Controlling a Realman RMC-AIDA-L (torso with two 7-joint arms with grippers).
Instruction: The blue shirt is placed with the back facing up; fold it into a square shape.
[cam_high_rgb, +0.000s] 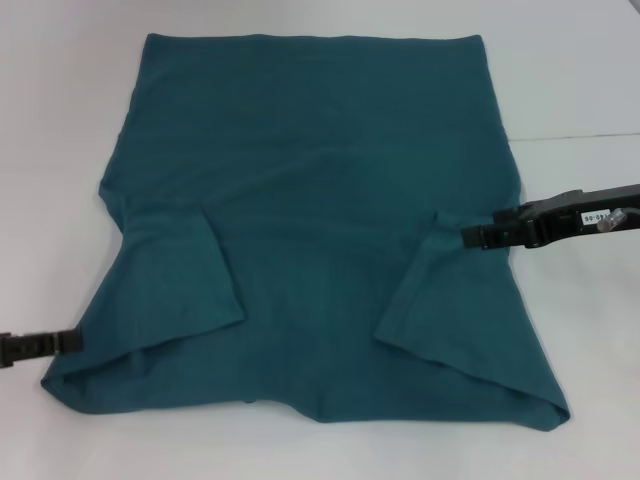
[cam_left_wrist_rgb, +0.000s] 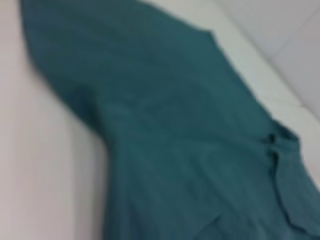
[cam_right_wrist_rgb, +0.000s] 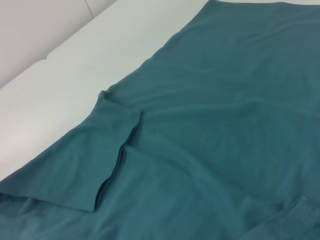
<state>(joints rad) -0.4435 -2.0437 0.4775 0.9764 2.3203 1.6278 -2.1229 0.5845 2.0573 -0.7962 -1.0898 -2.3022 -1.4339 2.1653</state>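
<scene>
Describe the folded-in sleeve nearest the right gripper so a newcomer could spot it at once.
Start from the blue shirt spread over the white table. Follow the right gripper reaching in from the side; the sleeve flap lies just below its tip, folded inward over the body. It is about as wide as the other sleeve flap.
</scene>
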